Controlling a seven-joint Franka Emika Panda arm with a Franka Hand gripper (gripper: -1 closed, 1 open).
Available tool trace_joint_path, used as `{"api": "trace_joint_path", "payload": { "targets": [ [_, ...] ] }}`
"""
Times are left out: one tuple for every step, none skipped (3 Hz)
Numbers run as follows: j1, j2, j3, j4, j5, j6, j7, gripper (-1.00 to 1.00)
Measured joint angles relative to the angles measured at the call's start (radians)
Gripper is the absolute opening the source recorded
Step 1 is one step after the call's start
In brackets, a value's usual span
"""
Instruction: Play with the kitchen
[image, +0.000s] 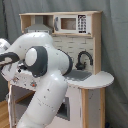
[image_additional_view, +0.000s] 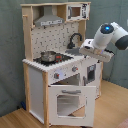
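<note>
The kitchen (image_additional_view: 35, 75) is a toy of white panels and light wood, seen in both exterior views. Its windowed oven door (image_additional_view: 67, 102) hangs open and a small pot (image_additional_view: 48, 56) sits on the stove. A black faucet (image_additional_view: 75, 39) curves over the grey sink (image: 77, 75), with the hood (image_additional_view: 47, 20) above. My white arm (image_additional_view: 107, 37) reaches in from the second exterior view's right. My gripper (image_additional_view: 86, 49) hovers at counter height by the sink end. In the first exterior view the arm (image: 42, 75) hides most of the stove and part of the oven.
A toy microwave (image: 70, 23) sits in the top shelf. A rounded side counter (image: 100, 79) juts out at the first exterior view's right. Knobs (image_additional_view: 57, 75) line the front panel. Grey curtain hangs behind and wooden floor (image_additional_view: 110, 107) lies in front.
</note>
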Motion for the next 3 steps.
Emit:
{"api": "trace_joint_path", "payload": {
  "targets": [
    [0.001,0.042,-0.043,-0.018,0.012,0.072,-0.087,1.00],
    [0.005,0.073,-0.083,-0.045,0.033,0.152,-0.158,1.00],
    [0.016,0.095,-0.126,-0.078,0.058,0.236,-0.215,1.00]
  ]
}}
